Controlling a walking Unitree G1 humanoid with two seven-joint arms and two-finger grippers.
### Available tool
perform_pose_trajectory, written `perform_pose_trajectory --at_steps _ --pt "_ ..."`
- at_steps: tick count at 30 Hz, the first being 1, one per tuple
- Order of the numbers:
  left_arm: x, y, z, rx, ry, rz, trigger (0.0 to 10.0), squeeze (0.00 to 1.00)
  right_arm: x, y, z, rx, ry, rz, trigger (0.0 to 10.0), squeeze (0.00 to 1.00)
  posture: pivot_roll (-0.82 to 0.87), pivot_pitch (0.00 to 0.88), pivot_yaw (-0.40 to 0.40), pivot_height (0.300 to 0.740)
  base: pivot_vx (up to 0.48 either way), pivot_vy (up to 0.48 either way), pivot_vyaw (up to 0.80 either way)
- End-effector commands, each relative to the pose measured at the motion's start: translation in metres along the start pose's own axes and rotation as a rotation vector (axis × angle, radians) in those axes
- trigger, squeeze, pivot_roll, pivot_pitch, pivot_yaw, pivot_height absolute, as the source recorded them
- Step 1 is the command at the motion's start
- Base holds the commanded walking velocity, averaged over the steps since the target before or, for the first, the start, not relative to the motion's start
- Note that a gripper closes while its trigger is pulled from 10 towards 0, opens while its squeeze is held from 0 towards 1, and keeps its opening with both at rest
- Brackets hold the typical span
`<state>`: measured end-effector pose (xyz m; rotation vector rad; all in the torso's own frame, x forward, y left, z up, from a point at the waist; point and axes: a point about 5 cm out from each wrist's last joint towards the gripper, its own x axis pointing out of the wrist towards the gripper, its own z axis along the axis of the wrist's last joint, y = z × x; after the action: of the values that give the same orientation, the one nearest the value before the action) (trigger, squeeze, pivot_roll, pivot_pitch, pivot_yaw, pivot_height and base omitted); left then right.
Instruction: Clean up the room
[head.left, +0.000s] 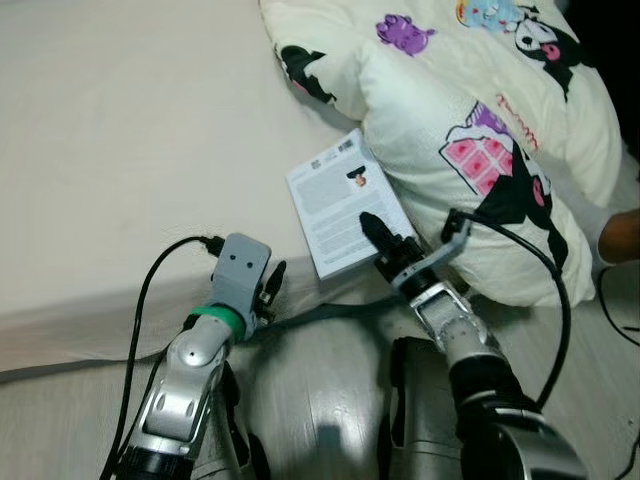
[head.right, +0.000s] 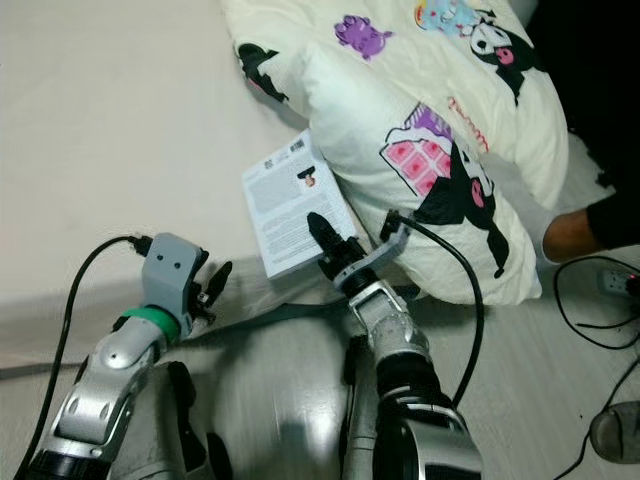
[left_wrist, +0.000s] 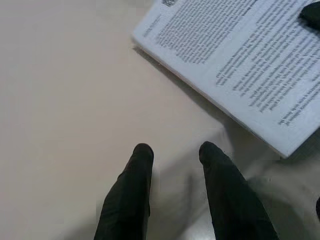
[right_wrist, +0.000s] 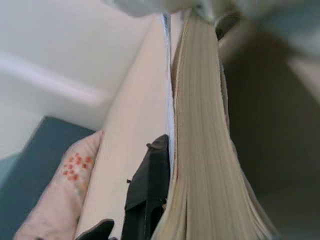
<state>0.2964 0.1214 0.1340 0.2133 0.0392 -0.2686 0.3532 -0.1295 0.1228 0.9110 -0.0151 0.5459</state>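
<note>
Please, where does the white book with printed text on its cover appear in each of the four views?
Left eye view: book at centre, on the bed edge beside the cartoon pillow.
Right eye view: book slightly left of centre.
Left wrist view: book at upper right, beyond the left gripper.
Right wrist view: its page edges run down the middle.
Shared landmark: the right gripper on the book.

Right gripper fingers clamped; left gripper fingers slightly parted.
</note>
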Motion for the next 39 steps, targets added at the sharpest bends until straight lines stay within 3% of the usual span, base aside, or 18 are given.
perform_pose_trajectory --at_steps 1,3,4,5,6,7,8,9,10,13,16,22,26,39 --pt "0.001 0.001 -0.005 -0.01 0.009 0.014 10.0 0.0 0.001 0.01 0.011 -0.1 -0.013 0.046 0.0 0.0 -0.12 0.142 0.071 0.5 0.0 0.0 0.0" --pt "0.001 0.001 -0.005 -0.01 0.009 0.014 10.0 0.0 0.001 0.01 0.011 -0.1 -0.013 0.046 0.0 0.0 -0.12 0.142 0.071 0.5 0.0 0.0 0.0" --pt "0.007 0.003 0.003 -0.023 -0.025 0.034 10.0 0.0 0.002 0.023 0.026 -0.256 -0.025 0.089 0.0 0.0 -0.14 0.112 0.059 0.5 0.0 0.0 0.0" --pt "0.007 0.003 0.003 -0.023 -0.025 0.034 10.0 0.0 0.002 0.023 0.026 -0.256 -0.025 0.089 0.0 0.0 -0.14 0.112 0.059 0.5 0.0 0.0 0.0" --pt "0.012 0.006 0.014 -0.047 -0.065 0.056 10.0 0.0 0.004 0.038 0.042 -0.42 -0.055 0.119 0.0 0.0 -0.15 0.091 0.046 0.5 0.0 0.0 0.0" --pt "0.016 0.011 0.025 -0.072 -0.105 0.078 10.0 0.0 0.004 0.053 0.056 -0.576 -0.098 0.135 0.7 0.0 -0.15 0.081 0.04 0.5 0.0 0.0 0.0" --pt "0.019 0.013 0.032 -0.087 -0.129 0.091 10.0 0.0 0.003 0.062 0.063 -0.667 -0.128 0.14 0.7 0.0 -0.16 0.071 0.034 0.5 0.0 0.0 0.0" --pt "0.019 0.013 0.032 -0.087 -0.129 0.091 10.0 0.0 0.003 0.062 0.063 -0.667 -0.128 0.14 0.7 0.0 -0.16 0.071 0.034 0.5 0.0 0.0 0.0" --pt "0.021 0.02 0.042 -0.125 -0.162 0.124 10.0 0.0 -0.001 0.07 0.074 -0.785 -0.166 0.123 10.0 0.0 -0.16 0.059 0.023 0.5 0.0 0.0 0.0" --pt "0.021 0.028 0.047 -0.137 -0.183 0.159 10.0 0.0 -0.005 0.071 0.073 -0.843 -0.155 0.113 10.0 0.0 -0.16 0.046 0.005 0.5 0.0 0.0 0.0" --pt "0.017 0.054 0.059 -0.141 -0.24 0.275 10.0 0.0 -0.013 0.075 0.059 -0.928 -0.093 0.136 10.0 0.0 -0.16 0.033 -0.028 0.5 0.0 0.0 0.0" --pt "0.01 0.071 0.065 -0.127 -0.274 0.351 10.0 0.0 -0.001 0.092 0.061 -1.033 -0.131 0.191 10.0 0.0 -0.13 0.023 -0.056 0.51 0.0 0.0 0.0" --pt "0.008 0.07 0.068 -0.132 -0.286 0.356 10.0 0.0 0.004 0.096 0.068 -1.081 -0.192 0.152 10.0 0.0 -0.12 0.022 -0.056 0.53 0.0 0.0 0.0" --pt "0.015 0.055 0.073 -0.135 -0.294 0.298 10.0 0.0 -0.004 0.089 0.07 -1.107 -0.224 0.083 10.0 0.0 -0.13 0.023 -0.02 0.57 0.0 0.0 0.0"
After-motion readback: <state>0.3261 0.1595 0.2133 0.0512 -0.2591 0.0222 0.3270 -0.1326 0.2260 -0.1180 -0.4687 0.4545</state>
